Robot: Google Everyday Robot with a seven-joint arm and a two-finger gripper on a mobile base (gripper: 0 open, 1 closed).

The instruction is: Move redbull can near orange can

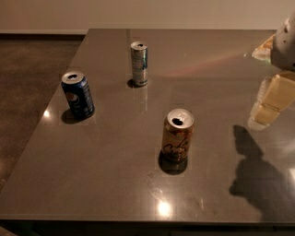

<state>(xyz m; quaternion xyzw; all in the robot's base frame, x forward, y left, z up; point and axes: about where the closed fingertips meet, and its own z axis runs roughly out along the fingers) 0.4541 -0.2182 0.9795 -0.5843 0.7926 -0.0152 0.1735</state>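
Gripper (272, 102) above right table edge, opening unclear, glossy grey table (106, 161), brown floor (27, 64), pale wall (138, 13)

Cream blocky tool (269, 103) at the right edge (slightly translucent), rounded grey-white casing (285, 44) above
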